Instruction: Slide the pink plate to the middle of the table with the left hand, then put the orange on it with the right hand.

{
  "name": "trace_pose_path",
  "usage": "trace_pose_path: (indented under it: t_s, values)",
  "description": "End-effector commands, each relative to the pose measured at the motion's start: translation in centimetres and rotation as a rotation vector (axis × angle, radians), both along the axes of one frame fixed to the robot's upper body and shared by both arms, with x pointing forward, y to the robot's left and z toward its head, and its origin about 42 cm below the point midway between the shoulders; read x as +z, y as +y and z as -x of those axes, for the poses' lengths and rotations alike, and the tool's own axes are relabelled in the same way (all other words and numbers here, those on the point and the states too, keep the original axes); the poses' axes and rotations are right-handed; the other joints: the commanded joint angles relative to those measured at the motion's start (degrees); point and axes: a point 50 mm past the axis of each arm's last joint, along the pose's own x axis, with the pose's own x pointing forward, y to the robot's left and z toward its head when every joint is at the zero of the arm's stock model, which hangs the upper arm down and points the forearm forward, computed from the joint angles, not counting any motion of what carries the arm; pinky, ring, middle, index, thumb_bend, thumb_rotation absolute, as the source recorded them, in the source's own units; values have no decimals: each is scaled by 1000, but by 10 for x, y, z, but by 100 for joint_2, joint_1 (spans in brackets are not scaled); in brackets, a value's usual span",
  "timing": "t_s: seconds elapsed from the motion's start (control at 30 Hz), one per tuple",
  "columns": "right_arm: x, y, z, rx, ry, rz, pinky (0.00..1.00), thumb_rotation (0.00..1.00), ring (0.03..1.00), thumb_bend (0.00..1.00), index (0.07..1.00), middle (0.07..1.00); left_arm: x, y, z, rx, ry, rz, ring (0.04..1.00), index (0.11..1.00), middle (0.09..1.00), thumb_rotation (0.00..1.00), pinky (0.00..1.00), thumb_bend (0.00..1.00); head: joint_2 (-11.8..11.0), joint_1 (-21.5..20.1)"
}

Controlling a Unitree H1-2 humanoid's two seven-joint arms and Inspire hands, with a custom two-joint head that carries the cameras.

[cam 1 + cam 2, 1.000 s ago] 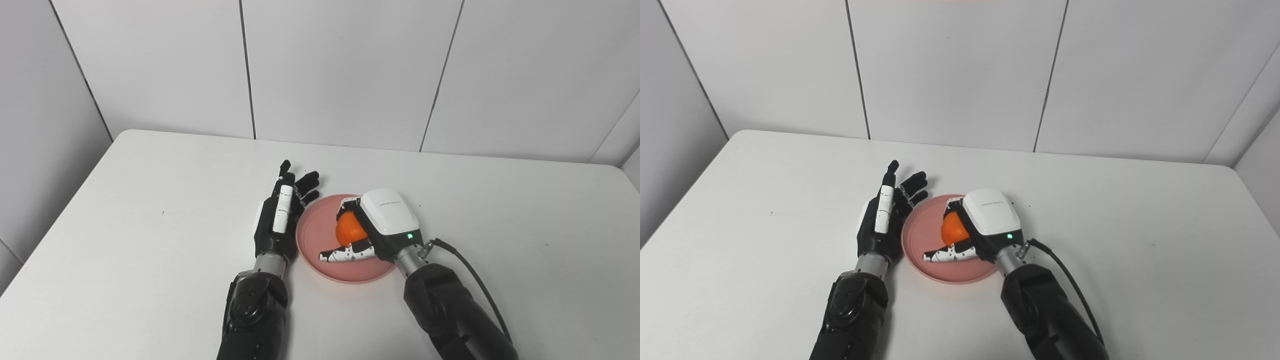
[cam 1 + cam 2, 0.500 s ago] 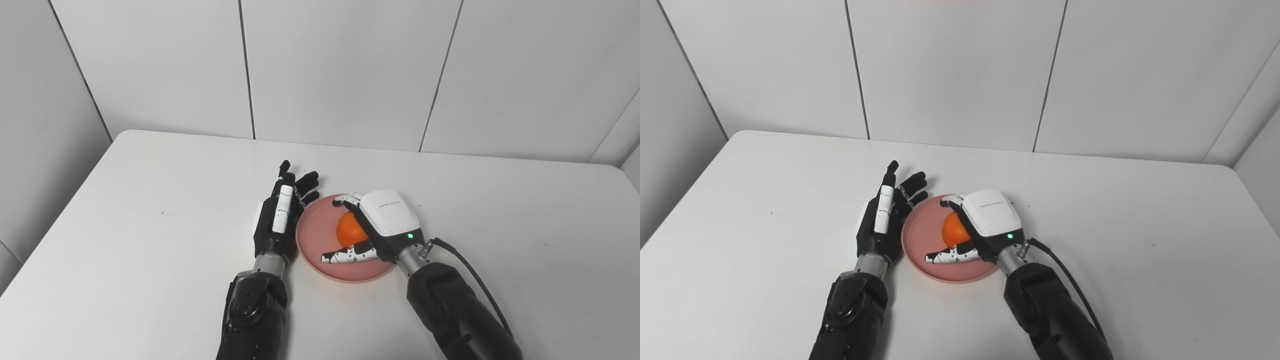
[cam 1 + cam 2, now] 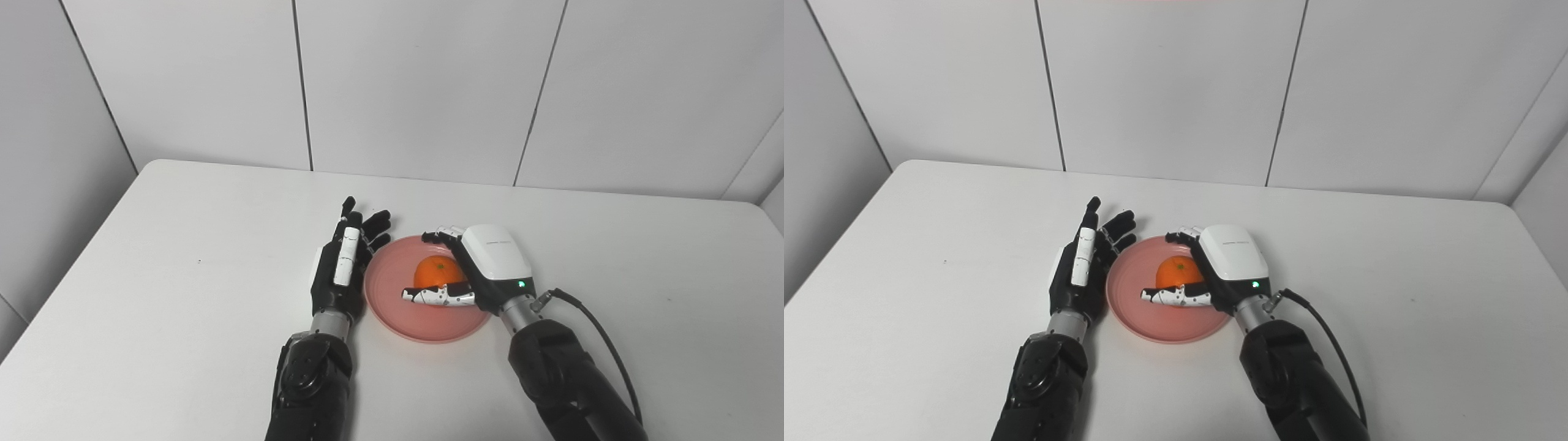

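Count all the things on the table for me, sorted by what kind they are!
Round pink plastic plate: 1
Round orange fruit, sitting on the plate: 1
Black-and-white robot hands: 2, the left hand beside the plate and the right hand with its fingers spread around the orange
Total: 4

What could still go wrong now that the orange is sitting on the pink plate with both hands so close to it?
1. The right hand has its fingers spread around the orange; pulling back, they might clip it and roll it off the pink plate.
2. The left hand lies open against the plate's left rim, so withdrawing it could nudge the plate off centre.
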Motion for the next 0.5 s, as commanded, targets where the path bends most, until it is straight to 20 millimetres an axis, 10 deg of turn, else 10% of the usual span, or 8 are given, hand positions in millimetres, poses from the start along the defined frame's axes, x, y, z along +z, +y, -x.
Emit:
trace_pose_path:
  t_s: [0.0,0.17,0.47]
  values:
    - [30,6,-3,28,-90,-131,552,780,644,749,669,690,-44,-5,22,33,226,32,810,961,759,736,797,874,-30,19]
    - [30,-1,-3,45,-142,-407,464,866,543,696,560,586,-42,-3,21,45,188,10,872,966,887,753,884,878,-39,13]
    - [10,-20,-7,59,19,-1089,638,996,668,817,623,662,-34,3,17,96,116,-96,915,971,954,796,973,896,-32,-7]
